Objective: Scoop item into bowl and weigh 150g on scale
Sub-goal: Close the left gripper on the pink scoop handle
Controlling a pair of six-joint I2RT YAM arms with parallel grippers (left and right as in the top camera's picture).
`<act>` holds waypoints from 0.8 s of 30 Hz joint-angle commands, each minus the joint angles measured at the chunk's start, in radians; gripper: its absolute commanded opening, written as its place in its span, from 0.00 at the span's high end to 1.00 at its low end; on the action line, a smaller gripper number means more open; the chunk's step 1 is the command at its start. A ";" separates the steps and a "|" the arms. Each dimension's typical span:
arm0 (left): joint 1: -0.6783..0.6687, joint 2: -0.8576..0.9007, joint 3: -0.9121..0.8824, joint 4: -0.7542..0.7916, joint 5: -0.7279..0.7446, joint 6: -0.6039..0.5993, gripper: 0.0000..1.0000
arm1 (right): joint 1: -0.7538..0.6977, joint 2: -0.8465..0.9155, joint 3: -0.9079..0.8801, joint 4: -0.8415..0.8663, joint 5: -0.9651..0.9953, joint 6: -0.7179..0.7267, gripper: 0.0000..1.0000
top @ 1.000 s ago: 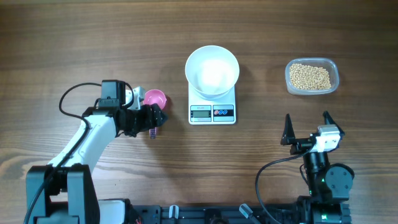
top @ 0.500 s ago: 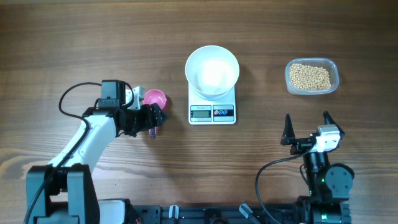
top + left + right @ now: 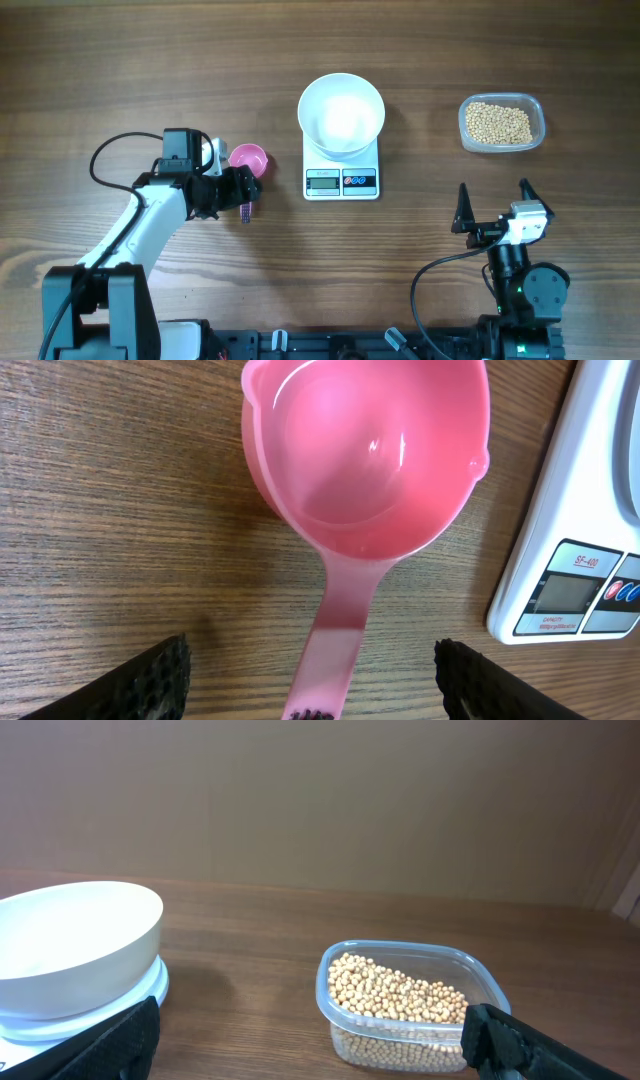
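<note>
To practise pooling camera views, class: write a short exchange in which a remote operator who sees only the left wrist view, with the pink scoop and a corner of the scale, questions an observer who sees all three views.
Operator: The pink scoop has its handle between the fingers of the open left gripper, beside a corner of the scale. What is on top of the scale?
Observer: The white bowl stands on it.
Operator: Where do I scoop from?
Observer: The beans are in a clear tub to the scale's right, apart from it.
</note>
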 commanded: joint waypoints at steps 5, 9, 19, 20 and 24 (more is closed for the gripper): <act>-0.037 0.006 -0.008 0.031 -0.021 -0.001 0.21 | 0.006 0.000 -0.001 0.003 0.014 0.002 0.00; -0.037 0.026 -0.008 0.055 -0.024 -0.001 0.27 | 0.006 0.000 -0.002 0.003 0.014 0.002 0.00; -0.037 0.101 -0.008 0.056 -0.023 -0.001 0.30 | 0.006 0.000 -0.002 0.003 0.014 0.002 0.00; -0.037 0.101 -0.008 0.056 -0.023 -0.001 0.32 | 0.006 0.000 -0.001 0.003 0.014 0.002 0.00; -0.037 0.101 -0.008 0.056 -0.023 -0.002 0.41 | 0.006 0.000 -0.002 0.003 0.014 0.002 0.00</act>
